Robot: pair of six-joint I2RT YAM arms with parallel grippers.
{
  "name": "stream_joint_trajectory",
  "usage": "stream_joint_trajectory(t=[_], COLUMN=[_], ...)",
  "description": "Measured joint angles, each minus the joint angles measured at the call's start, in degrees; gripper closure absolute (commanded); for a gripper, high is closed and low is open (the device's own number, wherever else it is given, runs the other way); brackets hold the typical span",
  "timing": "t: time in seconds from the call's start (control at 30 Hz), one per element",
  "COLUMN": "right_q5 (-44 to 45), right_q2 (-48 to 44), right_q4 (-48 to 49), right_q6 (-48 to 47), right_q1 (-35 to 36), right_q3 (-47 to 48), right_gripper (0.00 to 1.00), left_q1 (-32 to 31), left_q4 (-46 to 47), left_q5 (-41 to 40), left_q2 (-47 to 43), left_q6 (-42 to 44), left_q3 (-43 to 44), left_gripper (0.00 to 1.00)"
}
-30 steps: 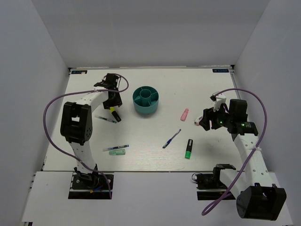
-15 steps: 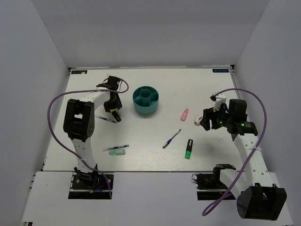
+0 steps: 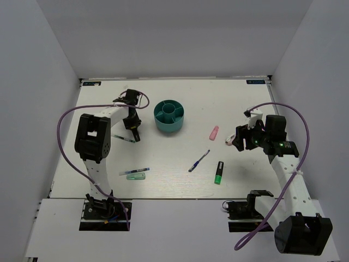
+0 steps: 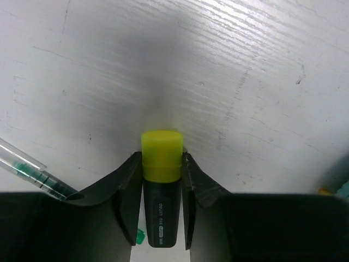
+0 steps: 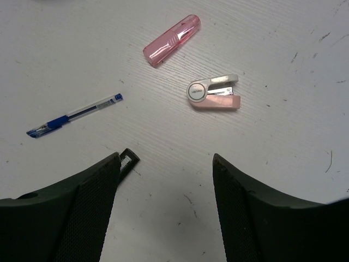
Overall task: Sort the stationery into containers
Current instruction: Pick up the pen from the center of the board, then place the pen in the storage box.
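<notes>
Left wrist: our left jaws pinch the black marker with yellow cap [image 4: 161, 188]. Our right jaws stand wide, empty, over a pink stapler [image 5: 214, 94].

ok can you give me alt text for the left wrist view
The left fingers pinch a black marker with a yellow cap between them, cap end pointing away from the camera. Behind it is the white table, and a clear pen with green ink lies at the lower left edge.
</notes>
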Motion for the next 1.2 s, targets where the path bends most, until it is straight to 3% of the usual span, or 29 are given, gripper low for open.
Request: stream_joint_trajectory(t=[0.13, 0.2, 0.37, 0.53, 0.7, 0.77, 1.0, 1.2], right_q5=[0.1, 0.2, 0.2, 0.2, 0.2, 0.1, 0.1, 0.2], right_q2=[0.0, 0.0, 0.0, 0.4, 1.1, 1.5, 2.5, 2.7], right_q4=[0.0, 0.0, 0.0, 0.0, 0.0, 0.0, 0.0, 0.0], right_q6=[0.0, 0.1, 0.0, 0.0, 0.0, 0.0, 0.0, 0.0], right_q1=[0.0, 0.0, 0.0, 0.0, 0.0, 0.0, 0.0, 0.0], right_q3=[0.0, 0.0, 0.0, 0.0, 0.0, 0.0, 0.0, 0.0], right_gripper=[0.28, 0.21, 0.21, 0.21, 0.23, 0.23, 0.23, 0.23], left_q1=[0.2, 0.2, 0.0, -2.4, -7.0, -9.7, -18.1, -20.5], left_q4=[0.5, 1.0, 0.9, 2.5, 9.2, 16.7, 30.4, 37.7], left_q5=[0.2, 0.6, 3.2, 4.7, 6.2, 6.4, 6.2, 3.9], left_q2=[-0.4, -1.0, -5.0, -15.6, -24.5, -25.7, -21.0, -13.9], left_q6=[-0.1, 0.2, 1.9, 3.6, 5.6, 8.6, 14.8, 20.3], left_q3=[-0.5, -1.2, -3.4, -4.0, -4.0, -4.6, -5.4, -2.7], left_gripper=[1.00, 1.00, 1.00, 1.00, 1.00, 1.00, 1.00, 1.00])
